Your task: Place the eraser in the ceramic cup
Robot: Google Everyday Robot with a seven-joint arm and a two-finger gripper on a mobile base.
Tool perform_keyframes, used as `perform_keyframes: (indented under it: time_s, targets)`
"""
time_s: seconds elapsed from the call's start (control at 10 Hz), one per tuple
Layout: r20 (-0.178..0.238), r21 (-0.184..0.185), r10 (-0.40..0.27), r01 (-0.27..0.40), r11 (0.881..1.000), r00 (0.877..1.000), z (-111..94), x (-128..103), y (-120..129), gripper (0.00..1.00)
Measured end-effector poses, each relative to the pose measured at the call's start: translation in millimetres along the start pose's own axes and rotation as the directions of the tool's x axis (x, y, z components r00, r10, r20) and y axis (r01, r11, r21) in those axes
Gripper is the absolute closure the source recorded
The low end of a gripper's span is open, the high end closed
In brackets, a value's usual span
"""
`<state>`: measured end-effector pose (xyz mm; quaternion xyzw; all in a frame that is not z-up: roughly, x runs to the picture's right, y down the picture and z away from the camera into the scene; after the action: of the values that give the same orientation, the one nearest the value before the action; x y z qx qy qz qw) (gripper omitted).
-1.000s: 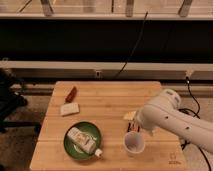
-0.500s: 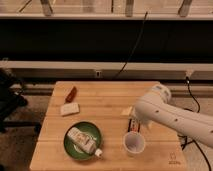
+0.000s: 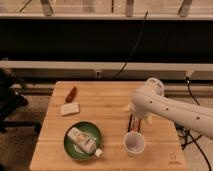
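The eraser [image 3: 133, 122] is a small dark oblong block with an orange stripe. It stands lengthwise just behind the white ceramic cup [image 3: 134, 143], which sits upright near the table's front edge. My white arm comes in from the right. Its gripper [image 3: 130, 109] is at the eraser's far end, mostly hidden under the arm. The eraser is not held; it rests on the table.
A green plate [image 3: 71, 146] with a white bottle lying in it is at the front left. A cream-white block [image 3: 69, 109] and a reddish-brown piece [image 3: 71, 93] lie at the back left of the wooden table [image 3: 105, 100]. A black chair is off the left edge.
My arm has swung left and back. The eraser has stayed in about the same spot just behind the cup.
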<state>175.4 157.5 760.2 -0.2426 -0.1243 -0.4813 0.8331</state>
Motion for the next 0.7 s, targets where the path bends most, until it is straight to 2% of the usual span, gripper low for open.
perform_keyframes:
  time_s: [0.3,0.7]
  targets:
    - [0.034,-0.029,0.018,-0.017,0.999,0.999,23.4,8.6,7.0,0.20]
    - [0.072,-0.033,0.032,-0.030,0.999,0.997,41.6,16.9,4.9,0.20]
